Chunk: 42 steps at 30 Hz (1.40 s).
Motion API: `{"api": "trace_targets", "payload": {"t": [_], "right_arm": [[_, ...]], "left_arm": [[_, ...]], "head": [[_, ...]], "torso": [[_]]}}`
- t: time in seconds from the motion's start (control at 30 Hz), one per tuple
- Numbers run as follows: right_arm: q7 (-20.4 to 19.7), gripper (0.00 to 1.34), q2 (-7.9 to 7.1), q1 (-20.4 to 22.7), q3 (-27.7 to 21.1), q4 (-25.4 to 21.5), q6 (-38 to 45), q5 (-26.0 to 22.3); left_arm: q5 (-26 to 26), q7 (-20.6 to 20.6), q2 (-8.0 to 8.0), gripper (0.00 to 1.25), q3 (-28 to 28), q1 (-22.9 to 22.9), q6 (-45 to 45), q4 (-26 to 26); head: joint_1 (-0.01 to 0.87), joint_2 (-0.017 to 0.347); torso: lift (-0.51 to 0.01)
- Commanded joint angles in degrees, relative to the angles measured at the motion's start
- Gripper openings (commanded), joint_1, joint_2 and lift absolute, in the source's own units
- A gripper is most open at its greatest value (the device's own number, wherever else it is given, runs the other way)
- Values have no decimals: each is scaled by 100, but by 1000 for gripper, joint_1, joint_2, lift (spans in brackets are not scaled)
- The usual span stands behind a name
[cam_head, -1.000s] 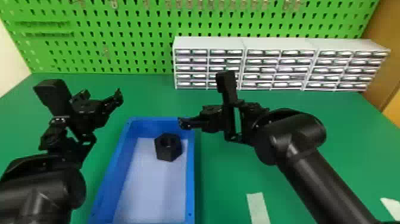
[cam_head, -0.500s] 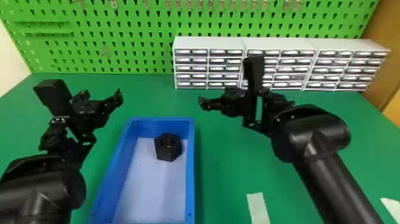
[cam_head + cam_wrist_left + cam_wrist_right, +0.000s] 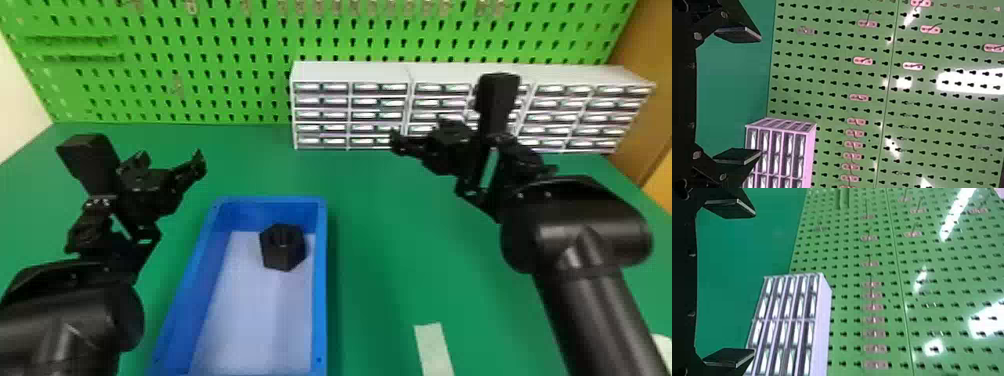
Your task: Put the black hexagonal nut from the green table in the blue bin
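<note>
Before me: pegboard [image 3: 240, 45] behind, green table [image 3: 390, 270] below, brown panel [image 3: 645, 95] at right. My left gripper [image 3: 171, 161]: fingers spread, empty. Blue bin [image 3: 321, 285]: one black nut [image 3: 282, 247] inside, toward the far right corner. White drawers [image 3: 350, 102]: along the pegboard. My right gripper [image 3: 424, 136]: fingers spread, empty.

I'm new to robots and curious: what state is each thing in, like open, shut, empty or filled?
Black nut: in the bin, hole up
Blue bin: lidless, holding the nut
Left gripper: open, empty
Right gripper: open, empty
Small drawers: apparently shut
</note>
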Motion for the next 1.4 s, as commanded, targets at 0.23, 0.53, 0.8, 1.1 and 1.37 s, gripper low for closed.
{"api": "trace_targets", "payload": {"t": [0.23, 0.53, 0.8, 1.1, 1.37], "right_arm": [[-199, 1264, 78, 383, -825, -568, 87, 256], [-375, 1263, 25, 629, -1167, -875, 87, 441], [-410, 1261, -10, 849, -1440, -990, 87, 581], [-427, 1259, -10, 1025, -1633, -1034, 87, 775], [-445, 1258, 34, 1174, -1712, -1034, 78, 924]], "left_arm": [[11, 0, -15, 1005, -7, 0, 0, 0], [20, -9, -15, 1005, -16, 0, 0, 0], [29, 0, -15, 1005, -16, 0, 0, 0], [46, 0, -15, 1005, -16, 0, 0, 0], [46, 0, -15, 1005, -25, -9, 0, 0]], "head": [[686, 51], [686, 51], [686, 51], [686, 51], [686, 51]], "torso": [[-97], [-97], [-97], [-97], [-97]]}}
